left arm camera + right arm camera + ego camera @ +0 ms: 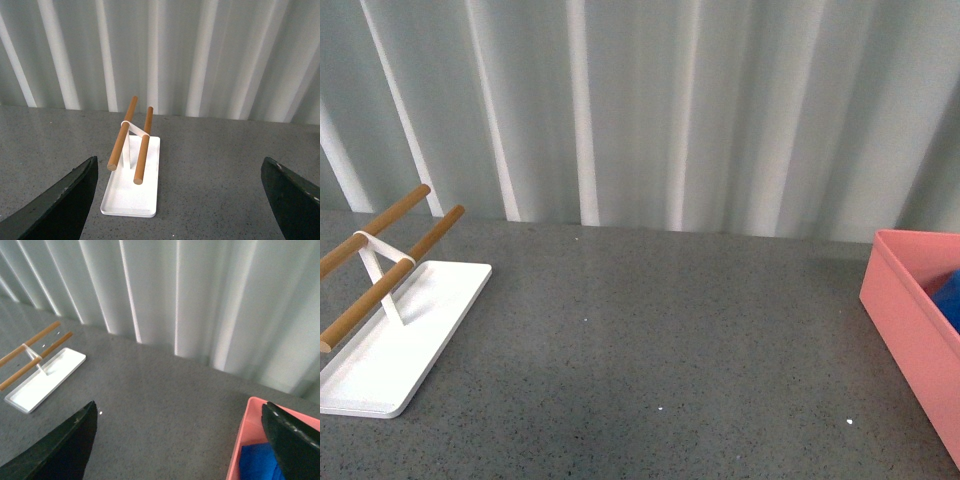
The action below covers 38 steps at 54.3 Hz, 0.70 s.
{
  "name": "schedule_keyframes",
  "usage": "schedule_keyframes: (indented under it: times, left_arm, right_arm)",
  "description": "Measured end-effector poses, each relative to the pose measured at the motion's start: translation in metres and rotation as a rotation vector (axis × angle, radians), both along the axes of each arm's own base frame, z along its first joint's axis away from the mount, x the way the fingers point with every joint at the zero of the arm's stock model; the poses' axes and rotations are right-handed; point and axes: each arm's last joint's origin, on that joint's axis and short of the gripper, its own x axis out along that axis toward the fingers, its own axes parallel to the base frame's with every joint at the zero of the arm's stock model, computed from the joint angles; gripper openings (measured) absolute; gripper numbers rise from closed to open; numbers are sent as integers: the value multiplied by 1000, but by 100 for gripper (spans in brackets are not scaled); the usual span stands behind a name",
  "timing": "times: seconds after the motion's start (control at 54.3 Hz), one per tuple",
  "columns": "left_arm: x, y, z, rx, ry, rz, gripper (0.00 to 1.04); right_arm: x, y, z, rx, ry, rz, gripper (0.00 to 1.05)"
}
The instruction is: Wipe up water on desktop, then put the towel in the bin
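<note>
From the front camera I see the dark grey speckled desk [650,340] with neither arm in view. The blue towel [950,300] lies inside the salmon-pink bin [910,330] at the desk's right edge; my right wrist camera confirms the towel [260,462] down within the bin [240,440]. A flat white tray [410,330] carrying two wooden rods [380,275] sits at the far left, well apart from the bin. My left hand [180,200] is released, fingers [60,200] spread wide above the desk facing the tray [132,192]. My right hand [180,440] is likewise released, gripping nothing, one finger [295,445] over the bin.
</note>
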Motion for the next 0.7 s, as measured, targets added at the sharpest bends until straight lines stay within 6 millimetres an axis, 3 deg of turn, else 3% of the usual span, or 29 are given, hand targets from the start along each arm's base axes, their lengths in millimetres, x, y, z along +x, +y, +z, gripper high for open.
schedule_keyframes:
  times: [0.055,0.111,0.313,0.479,0.7]
  left_arm:
    - [0,0,0,0,0,0,98]
    - [0,0,0,0,0,2,98]
    - [0,0,0,0,0,0,98]
    - [0,0,0,0,0,1,98]
    - [0,0,0,0,0,1,98]
  right_arm:
    - [-17,3,-11,-1,-176,-230,80]
    - [-28,0,-27,16,-244,-362,68]
    - [-46,0,-77,27,-206,-386,30]
    - [-58,0,-96,28,-219,-382,3]
    - [-74,0,-121,31,-216,-384,3]
